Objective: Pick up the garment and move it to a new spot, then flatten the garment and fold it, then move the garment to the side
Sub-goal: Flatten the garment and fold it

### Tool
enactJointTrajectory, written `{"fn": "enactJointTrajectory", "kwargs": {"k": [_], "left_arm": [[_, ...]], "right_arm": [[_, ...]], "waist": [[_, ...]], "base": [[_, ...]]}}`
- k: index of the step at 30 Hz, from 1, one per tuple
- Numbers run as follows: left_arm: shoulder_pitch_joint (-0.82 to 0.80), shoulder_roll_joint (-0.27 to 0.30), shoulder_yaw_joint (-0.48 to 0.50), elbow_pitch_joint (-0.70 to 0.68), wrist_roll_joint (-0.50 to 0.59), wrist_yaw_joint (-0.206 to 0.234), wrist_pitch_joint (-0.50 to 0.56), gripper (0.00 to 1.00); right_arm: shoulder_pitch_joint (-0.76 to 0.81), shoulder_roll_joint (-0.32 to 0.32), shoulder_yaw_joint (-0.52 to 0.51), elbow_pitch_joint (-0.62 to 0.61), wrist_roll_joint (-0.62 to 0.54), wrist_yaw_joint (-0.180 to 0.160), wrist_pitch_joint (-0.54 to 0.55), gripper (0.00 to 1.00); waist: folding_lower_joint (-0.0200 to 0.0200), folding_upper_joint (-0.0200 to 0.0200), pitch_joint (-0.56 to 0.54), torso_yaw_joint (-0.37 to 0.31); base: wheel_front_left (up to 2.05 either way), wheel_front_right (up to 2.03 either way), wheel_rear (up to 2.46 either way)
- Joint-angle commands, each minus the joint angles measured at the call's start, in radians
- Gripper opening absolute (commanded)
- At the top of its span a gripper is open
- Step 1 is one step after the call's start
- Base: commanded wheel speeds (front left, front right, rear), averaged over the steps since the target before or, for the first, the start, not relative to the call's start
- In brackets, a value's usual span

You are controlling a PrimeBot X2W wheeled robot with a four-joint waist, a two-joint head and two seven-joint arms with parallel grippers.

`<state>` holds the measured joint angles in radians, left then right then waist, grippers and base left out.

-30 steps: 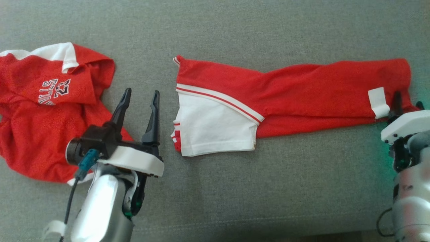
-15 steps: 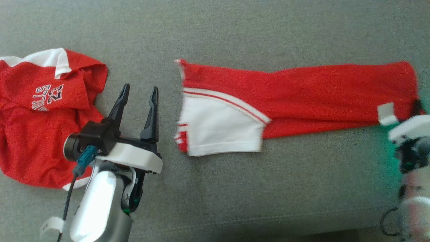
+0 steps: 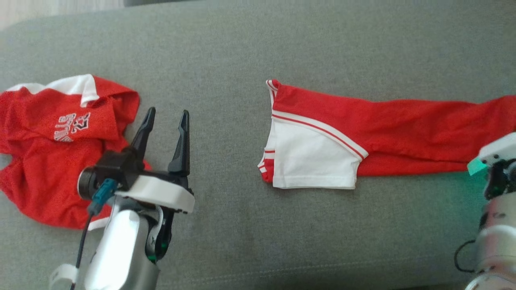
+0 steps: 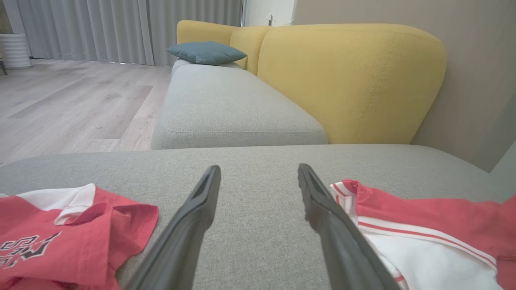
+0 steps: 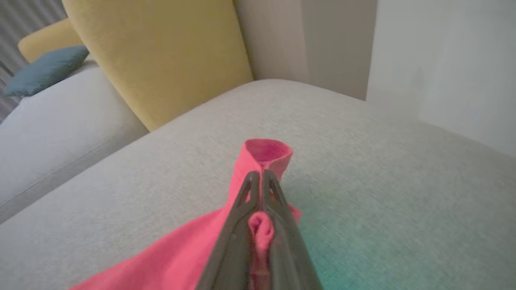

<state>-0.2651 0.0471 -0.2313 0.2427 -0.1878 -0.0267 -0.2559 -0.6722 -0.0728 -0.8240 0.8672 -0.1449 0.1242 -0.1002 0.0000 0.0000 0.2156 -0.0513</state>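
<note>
- Head view, centre to R: red-and-white garment (image 3: 403, 121) laid out as a long folded strip on grey sofa seat (image 3: 242, 40). White panel w/ red stripes at its L end, R end reaching the frame edge beside the right arm.
- Right wrist view: right gripper (image 5: 260, 175) w/ fingers pressed together on a bunched fold of the garment's red cloth. Small loop of fabric sticks up just past the tips; rest trails down-left onto the seat.
- Left gripper (image 3: 168, 110): fingers spread, bare seat fabric showing in the gap. Points up-frame between the two clothes, tips touching neither.
- Crumpled red jersey (image 3: 48, 161) w/ white collar trim & white print at far L, well apart from the garment. Lower R part hidden behind the left wrist in head view.
- Left wrist view, bkgd: yellow backrest (image 4: 350, 80), teal cushion (image 4: 205, 52) on a further grey seat section, wood floor (image 4: 60, 100), grey curtains (image 4: 100, 28).
- Green glow on the seat just beside the right wrist.
</note>
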Motion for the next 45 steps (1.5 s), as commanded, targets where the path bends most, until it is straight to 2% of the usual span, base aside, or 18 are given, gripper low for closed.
{"fn": "enactJointTrajectory", "kwargs": {"k": [1, 6, 13, 14, 15, 21, 27, 35, 45], "left_arm": [[0.009, 0.004, 0.030, -0.027, -0.014, 0.006, -0.006, 1.00], [0.038, 0.003, 0.013, -0.025, -0.043, 0.018, -0.006, 1.00], [0.077, 0.003, -0.007, -0.024, -0.075, 0.035, -0.006, 1.00], [0.081, 0.003, -0.009, -0.025, -0.078, 0.036, -0.006, 1.00], [0.081, 0.003, -0.009, -0.025, -0.078, 0.036, -0.006, 1.00], [0.092, 0.003, -0.019, -0.027, -0.087, 0.041, -0.006, 1.00], [0.087, 0.003, -0.039, -0.025, -0.093, 0.043, -0.006, 1.00], [0.069, 0.003, -0.056, -0.023, -0.098, 0.048, -0.006, 1.00], [0.053, 0.003, -0.067, -0.018, -0.105, 0.053, -0.006, 1.00]], "right_arm": [[-0.046, 0.008, 0.079, -0.031, 0.021, 0.007, -0.018, 0.00], [-0.051, 0.021, 0.213, -0.056, 0.110, 0.007, -0.006, 0.00], [-0.019, 0.022, 0.531, -0.079, 0.393, 0.007, 0.020, 0.00], [-0.008, 0.022, 0.579, -0.092, 0.434, 0.007, 0.024, 0.00], [-0.008, 0.022, 0.579, -0.092, 0.434, 0.007, 0.024, 0.00], [0.064, 0.022, 0.853, -0.181, 0.672, 0.007, 0.032, 0.00], [0.113, 0.022, 1.078, -0.203, 0.827, 0.007, -0.015, 0.00], [0.113, 0.022, 1.306, -0.139, 0.980, 0.007, -0.091, 0.00], [0.072, 0.022, 1.498, -0.039, 1.111, 0.007, -0.147, 0.00]], "waist": [[0.0000, 0.0000, -0.039, 0.002], [0.0000, 0.0000, -0.098, 0.008], [0.0000, 0.0000, -0.157, 0.026], [0.0000, 0.0000, -0.161, 0.029], [0.0000, 0.0000, -0.161, 0.029], [0.0000, 0.0000, -0.166, 0.051], [0.0000, 0.0000, -0.154, 0.082], [0.0000, 0.0000, -0.120, 0.123], [0.0000, 0.0000, -0.088, 0.149]], "base": [[0.00, 0.00, 0.00], [0.00, 0.00, 0.00], [0.00, 0.00, 0.00], [0.00, 0.00, 0.00], [0.00, 0.00, 0.00], [0.00, 0.00, 0.00], [0.00, 0.00, 0.00], [0.00, 0.00, 0.00], [0.00, 0.00, 0.00]]}}
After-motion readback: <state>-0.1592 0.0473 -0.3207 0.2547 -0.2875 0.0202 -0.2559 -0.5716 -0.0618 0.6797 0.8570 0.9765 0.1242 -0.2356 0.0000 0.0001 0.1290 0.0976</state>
